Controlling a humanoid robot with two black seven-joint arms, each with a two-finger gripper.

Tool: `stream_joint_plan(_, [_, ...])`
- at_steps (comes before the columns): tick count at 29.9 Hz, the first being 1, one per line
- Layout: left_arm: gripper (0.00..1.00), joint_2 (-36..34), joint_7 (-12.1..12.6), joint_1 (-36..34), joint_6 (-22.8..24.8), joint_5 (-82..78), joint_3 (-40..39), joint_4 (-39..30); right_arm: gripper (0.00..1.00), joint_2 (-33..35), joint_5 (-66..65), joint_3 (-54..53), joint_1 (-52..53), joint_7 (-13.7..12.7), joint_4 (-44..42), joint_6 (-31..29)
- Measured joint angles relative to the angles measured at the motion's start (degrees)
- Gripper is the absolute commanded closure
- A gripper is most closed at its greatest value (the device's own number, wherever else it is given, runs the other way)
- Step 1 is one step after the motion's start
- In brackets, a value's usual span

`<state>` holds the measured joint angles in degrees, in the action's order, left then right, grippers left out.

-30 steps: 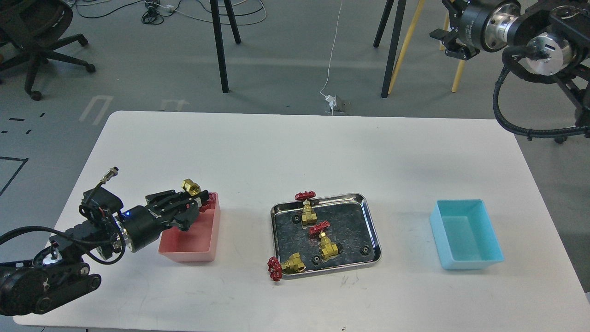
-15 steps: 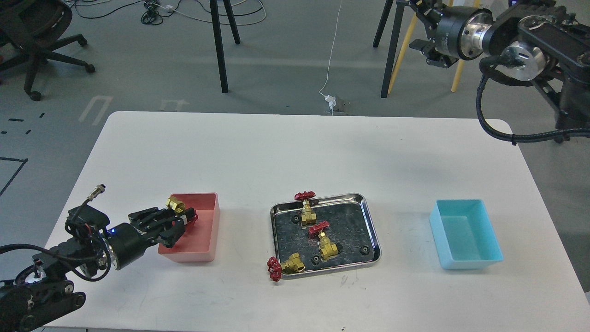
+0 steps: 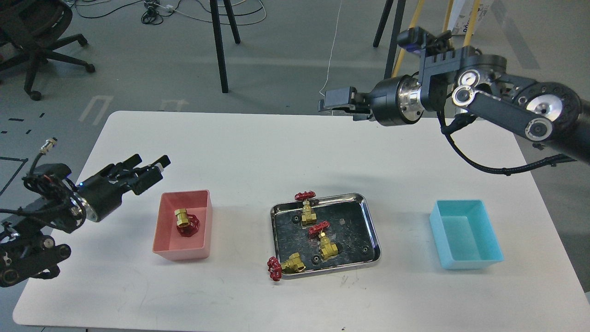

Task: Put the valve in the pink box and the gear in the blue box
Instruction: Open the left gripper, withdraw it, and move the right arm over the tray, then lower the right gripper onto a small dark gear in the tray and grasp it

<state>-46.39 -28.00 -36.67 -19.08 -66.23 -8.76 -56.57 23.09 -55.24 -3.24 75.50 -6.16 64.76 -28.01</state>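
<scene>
Valve: a brass gate valve (image 3: 185, 221) with a red handwheel lay on the floor of the pink box (image 3: 162, 226), free of any gripper.
Left gripper: the left gripper (image 3: 148, 167) hung above the table just beyond the pink box's far-left corner, its jaws spread and holding nothing.
Right gripper: the right gripper (image 3: 333, 103) was over the far edge of the table, well apart from the tray; seen nearly side-on, so I cannot tell how its jaws stood.
Steel tray: the steel tray (image 3: 371, 220) sat mid-table with two valves inside it and a third lying across its near-left rim.
Gear: small black gears lay on the tray floor; the gear (image 3: 365, 250) at the near-right corner stood clear of the valves.
Blue box: the blue box (image 3: 466, 234) sat to the right of the tray, with nothing in it.
Step in hand: the valve half looked done; the gear was probably next.
How to do it well: approach that clear gear from straight above, jaws narrowly parted, pinching across its rim without nudging the valves.
</scene>
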Motion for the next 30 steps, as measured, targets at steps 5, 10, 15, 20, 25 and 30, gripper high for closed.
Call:
stream_joint_plan(5, [0.00, -0.99, 0.00, -3.26, 14.04, 11.36, -15.65, 0.77, 0.01, -4.35, -6.75, 13.01, 4.68, 3.96, 2.53, 0.00])
stream_joint_plan(10, [0.00, -2.28, 0.00, -10.11, 23.91, 22.38, -26.71, 3.84, 0.02, -9.22, -12.43, 22.07, 6.85, 7.41, 2.54, 0.00])
stream_joint_plan(15, [0.00, -2.88, 0.00, -20.26, 27.41, 27.33, -28.98, 11.13, 0.03, -12.20, -16.46, 28.71, 7.04, 9.21, 2.54, 0.01])
stream_joint_plan(20, [0.00, -2.93, 0.00, -27.11, 29.10, 27.62, -28.99, 17.83, 0.07, -13.03, -18.58, 32.45, 6.85, 9.33, 2.29, 0.03])
stream_joint_plan(25, [0.00, -2.93, 0.00, -29.19, 29.82, 27.63, -28.95, 20.53, 0.15, -12.99, -21.38, 34.79, 6.02, 9.99, 1.35, 0.03])
stream_joint_plan(30, [0.00, -2.93, 0.00, -29.38, 29.88, 27.71, -28.95, 21.51, 0.15, -12.93, -23.12, 36.29, 4.98, 10.20, 0.79, 0.02])
